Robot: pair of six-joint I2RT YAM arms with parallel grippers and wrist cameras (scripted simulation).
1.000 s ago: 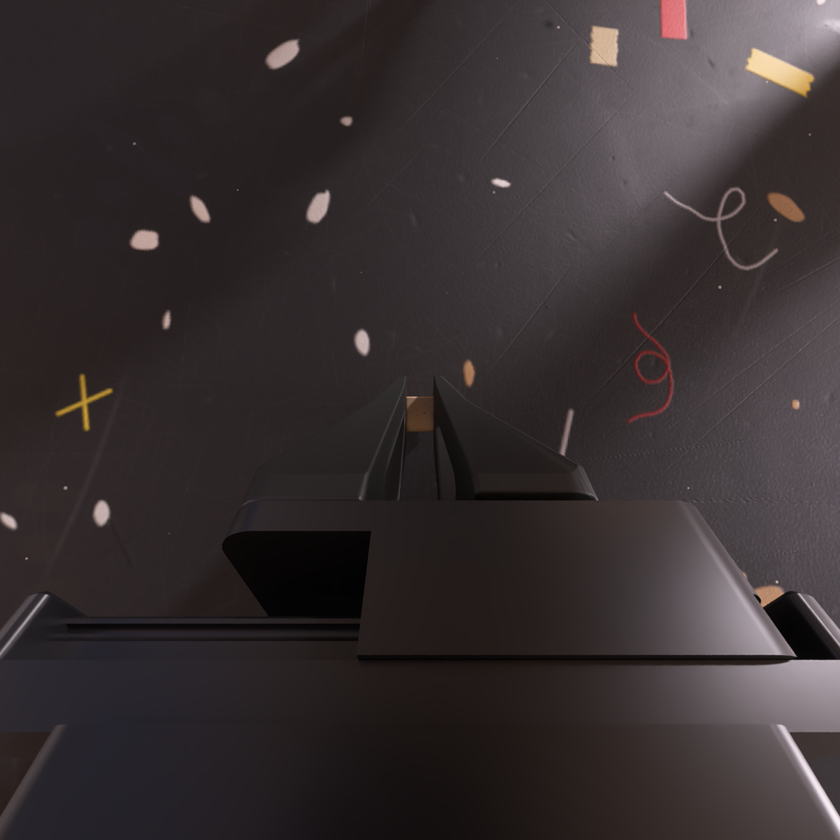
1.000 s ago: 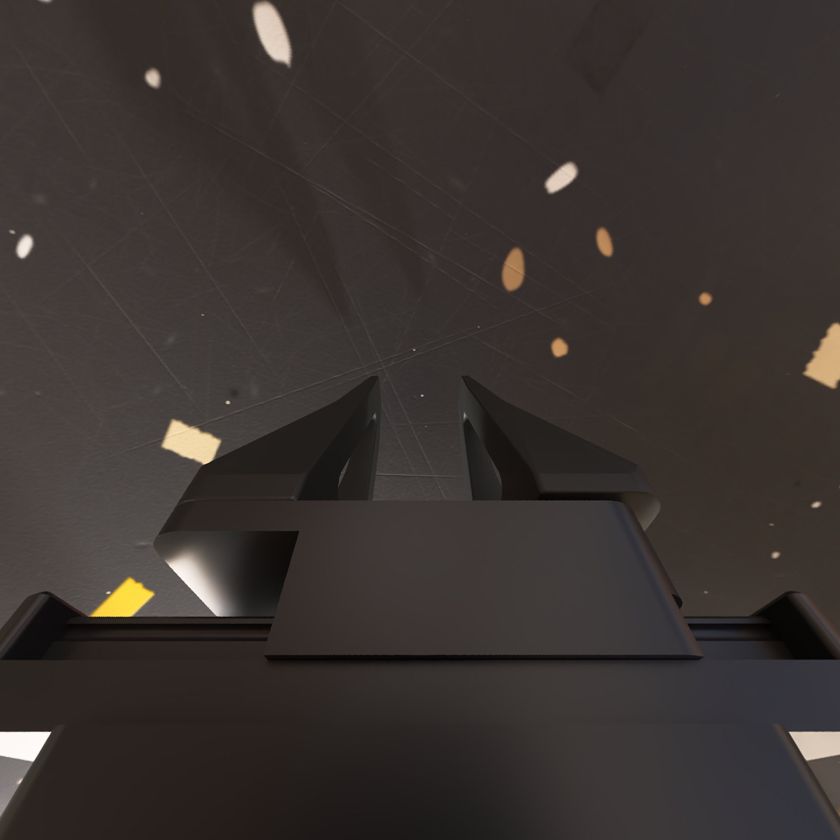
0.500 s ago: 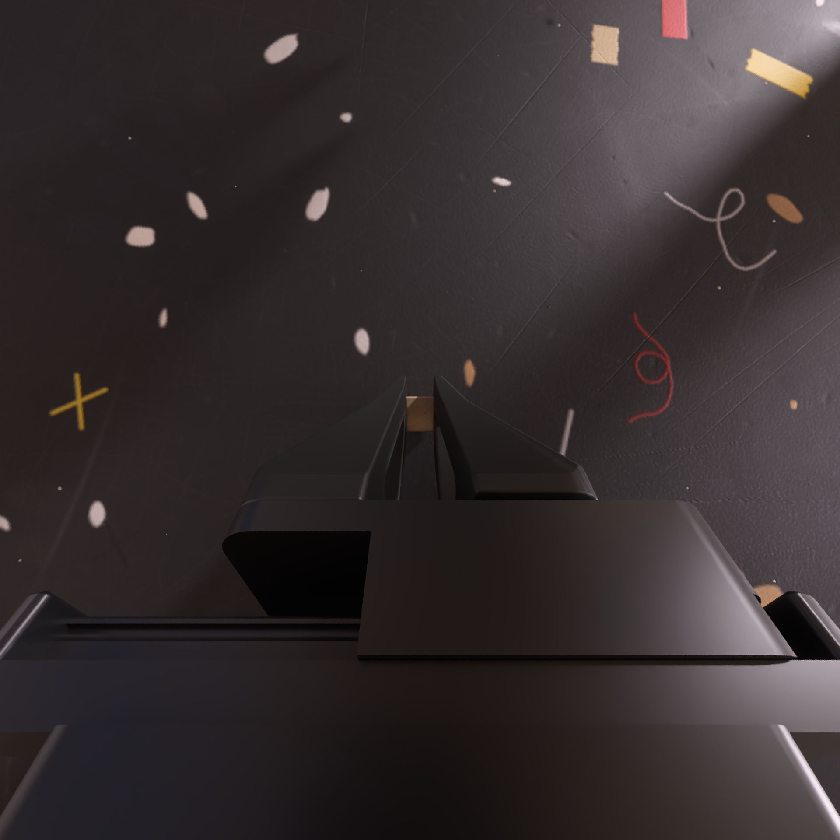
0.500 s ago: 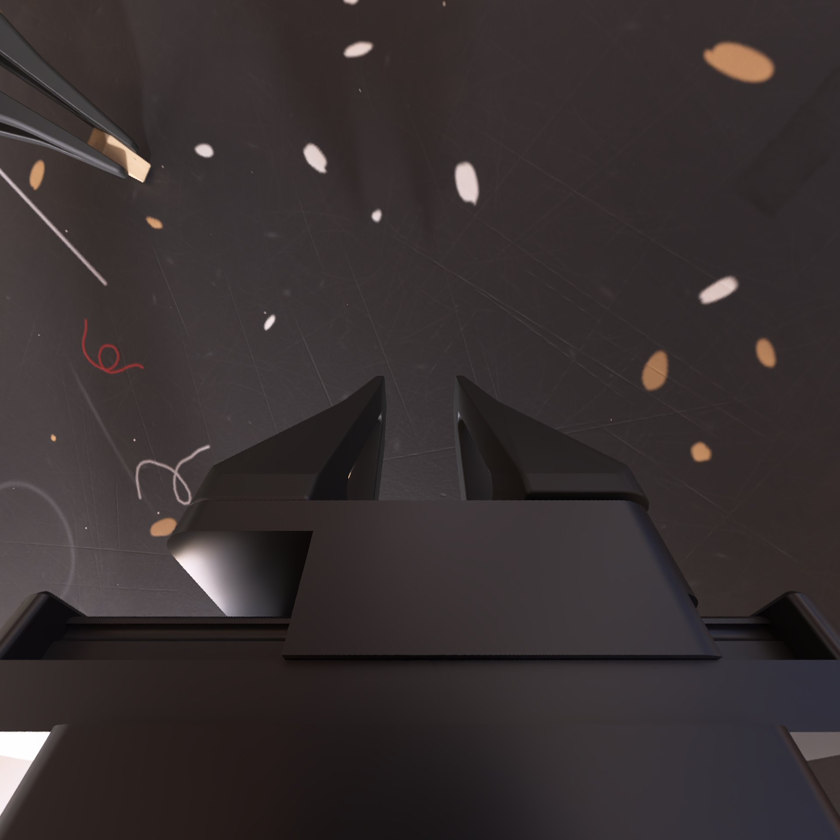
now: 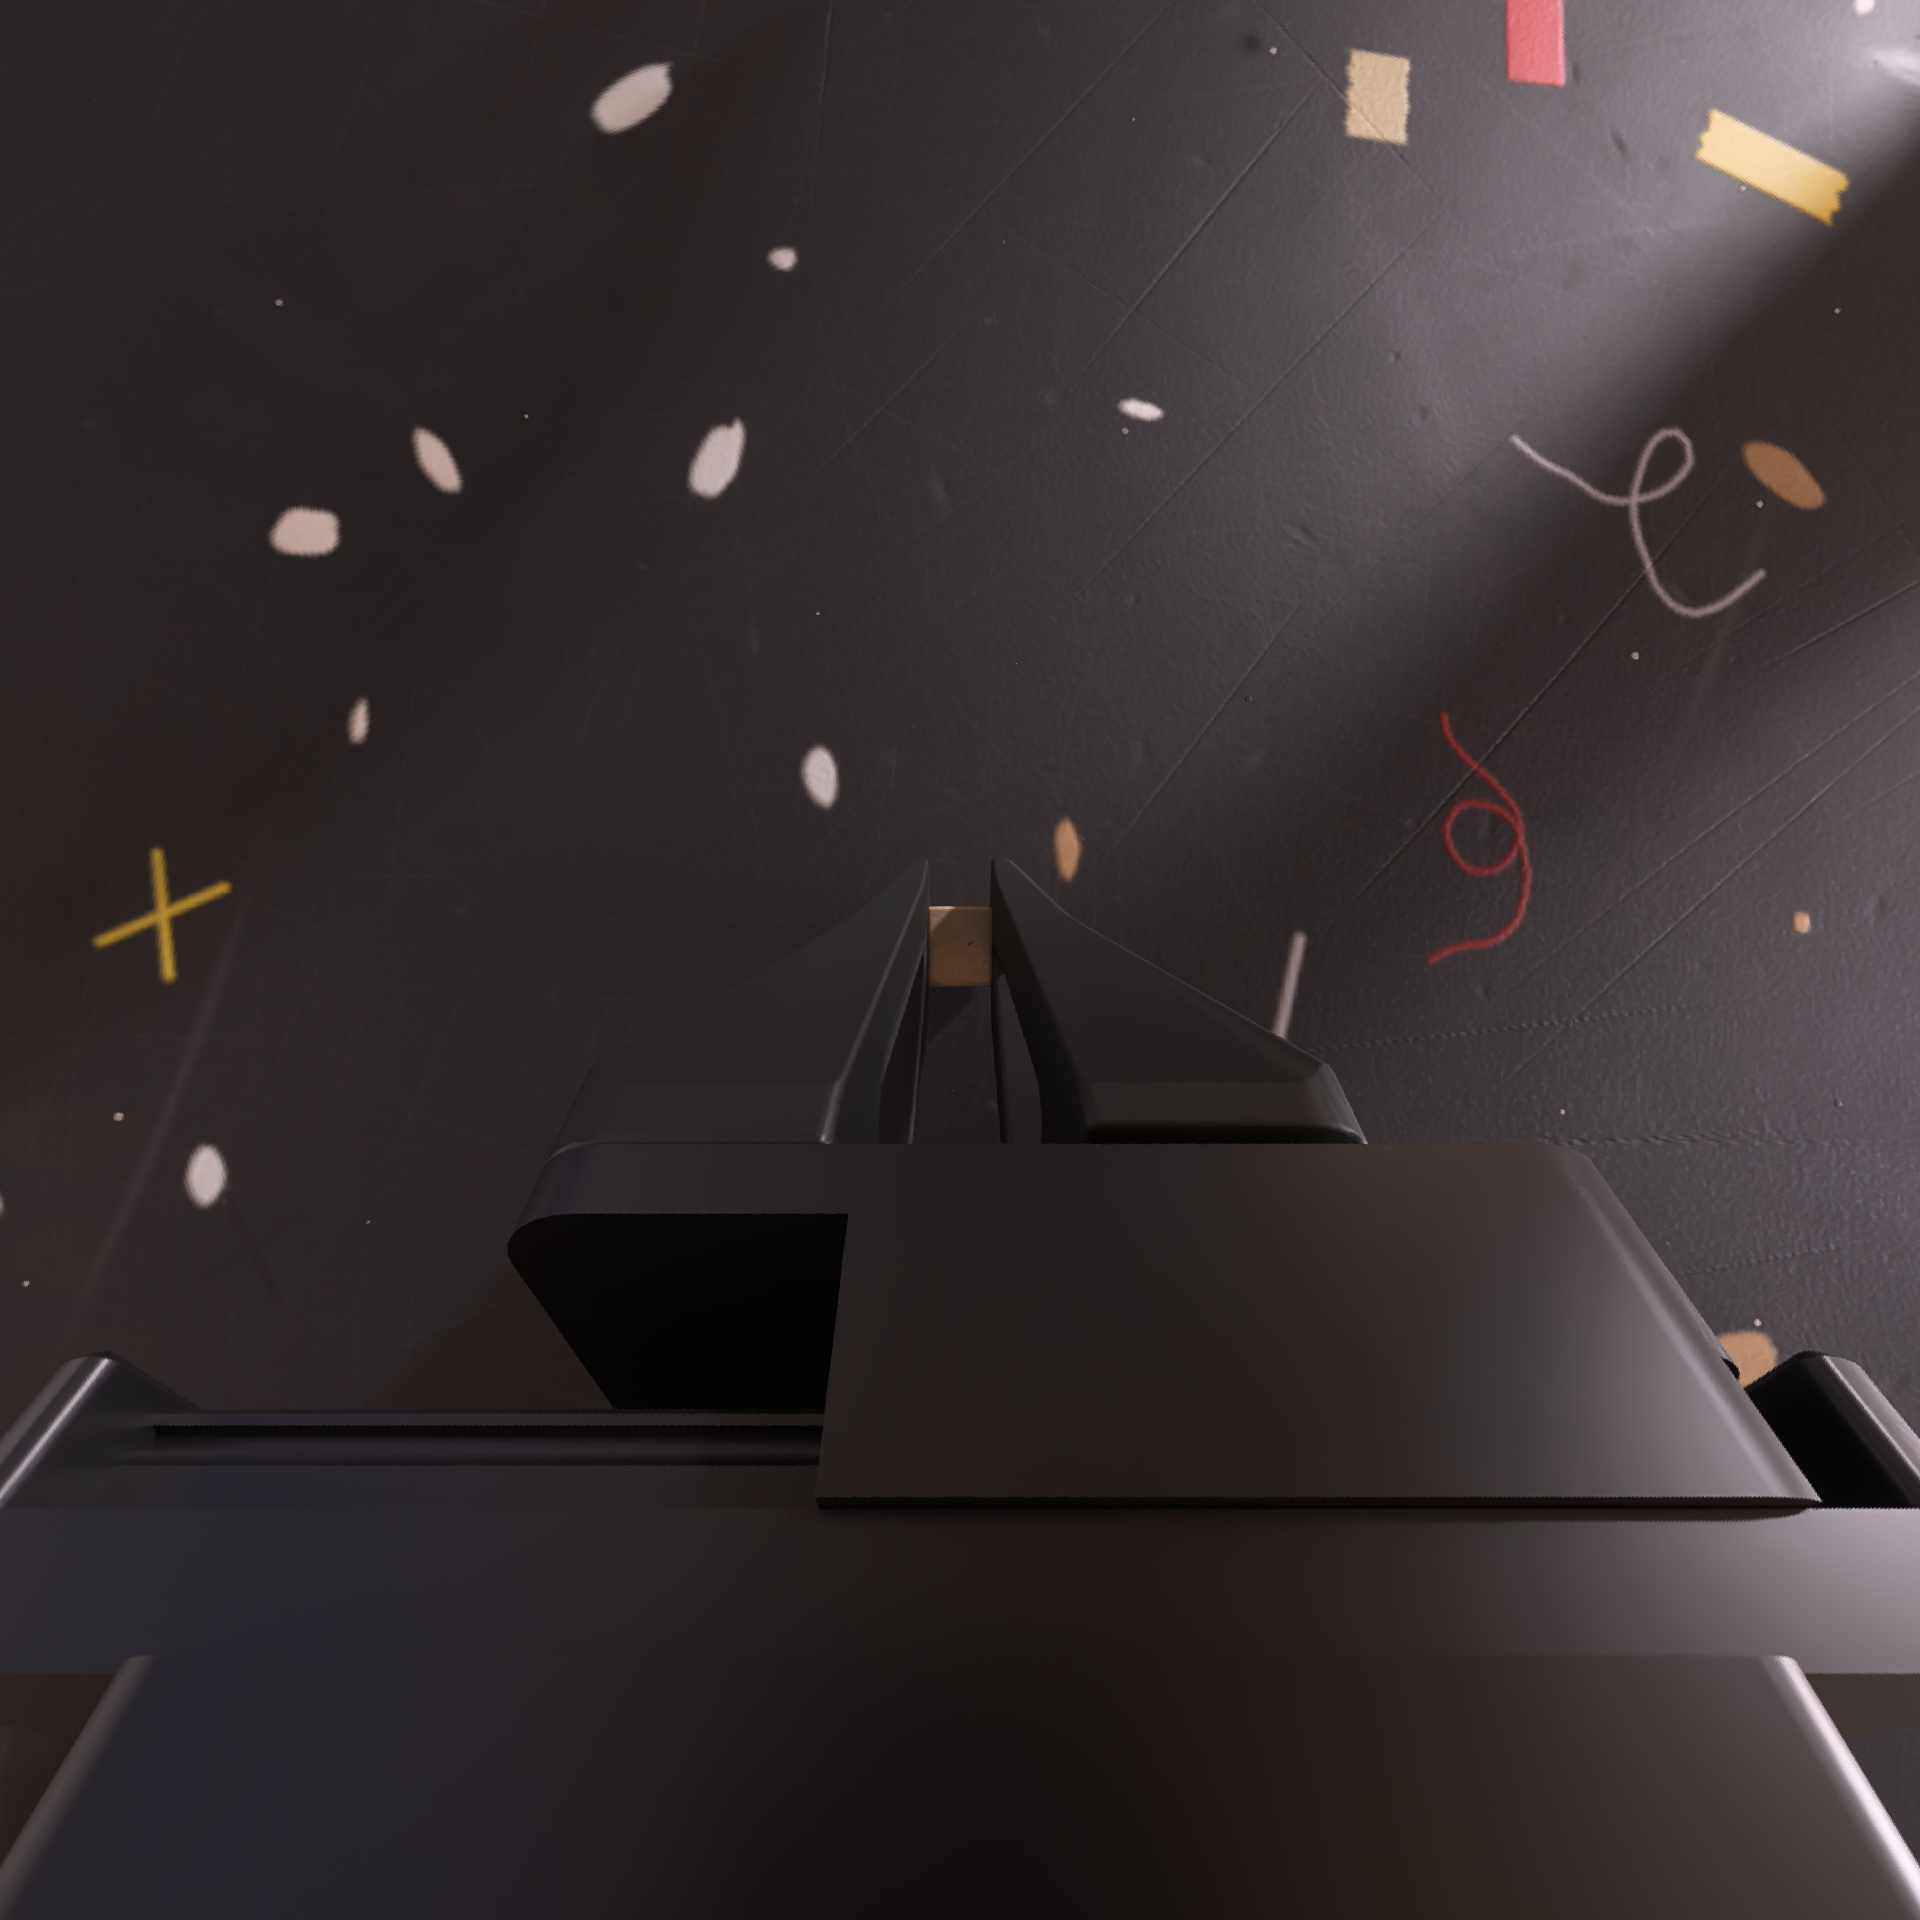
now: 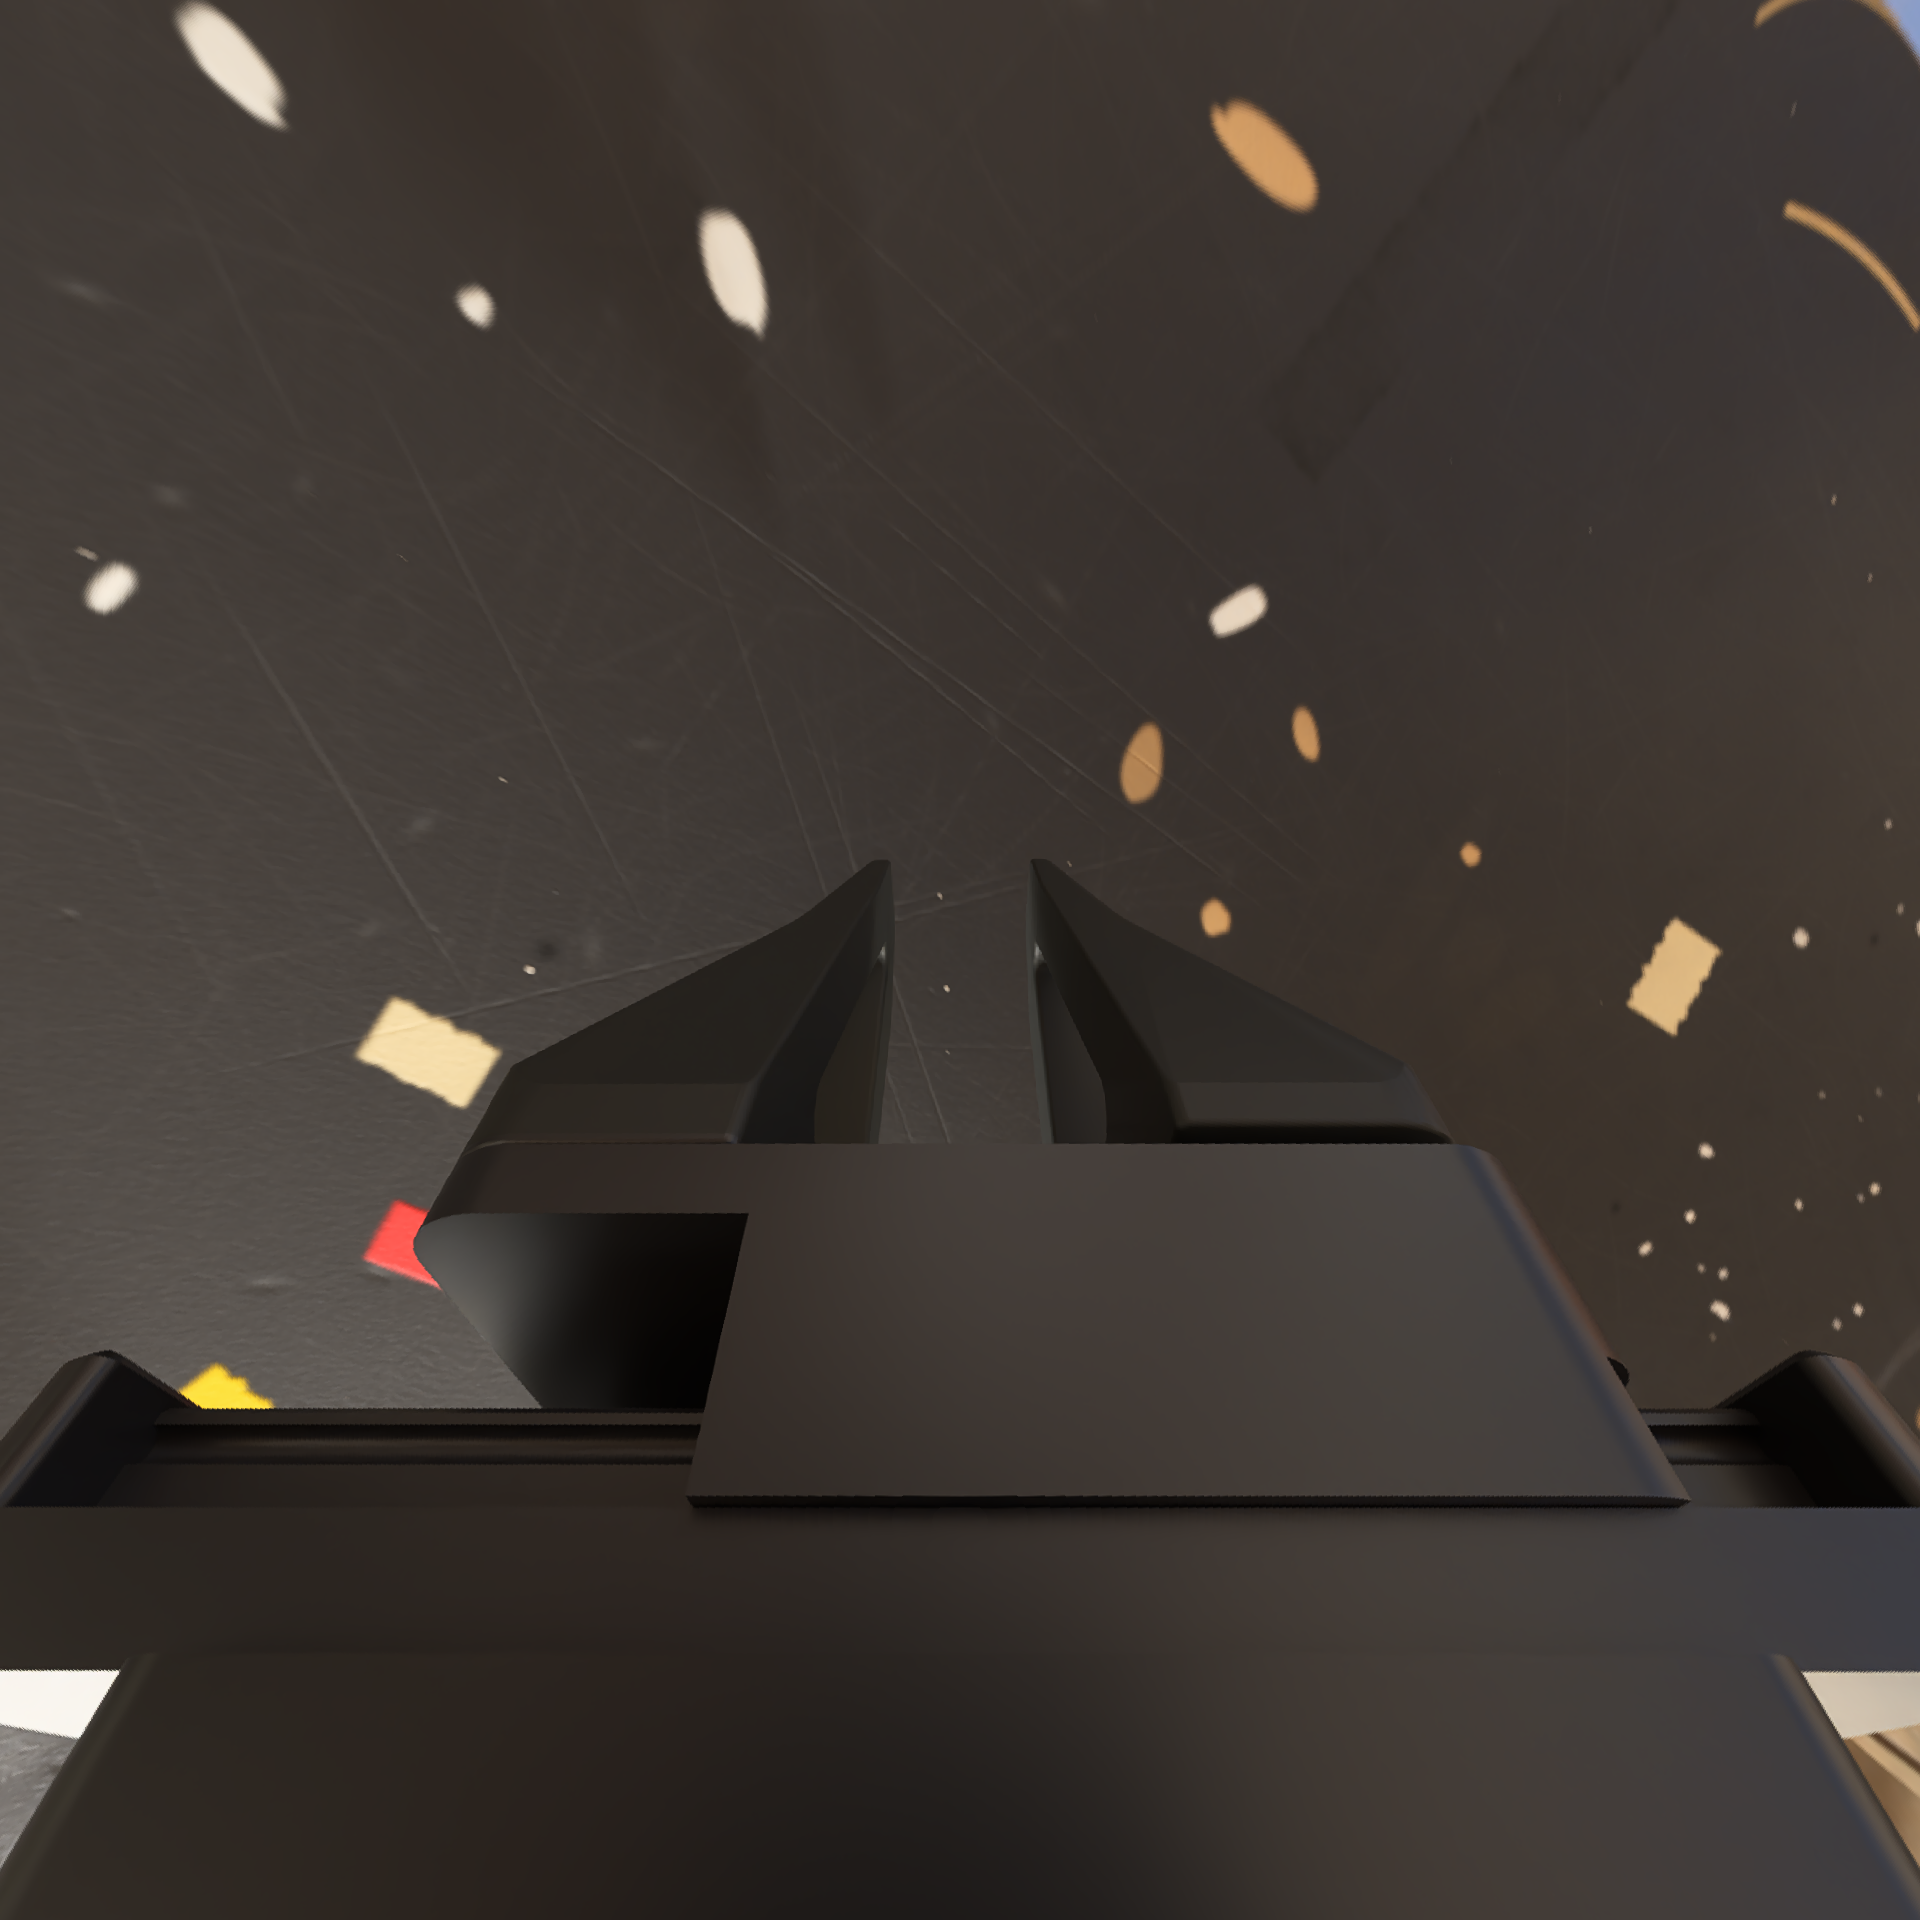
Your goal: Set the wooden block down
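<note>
Wooden block sits pinched between the tips of my left pincer, at twelve o'clock above the dark speckled table. My right pincer stands partly open, holding nothing.

Dark scratched tabletop, yellow cross mark, red squiggle — scattered pale flecks

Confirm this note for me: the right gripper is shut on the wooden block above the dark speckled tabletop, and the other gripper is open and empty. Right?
Not quite: the arms are swapped. The left wrist view shows the left gripper shut on the wooden block above the dark speckled tabletop. The right wrist view shows the right gripper open and empty.
</note>
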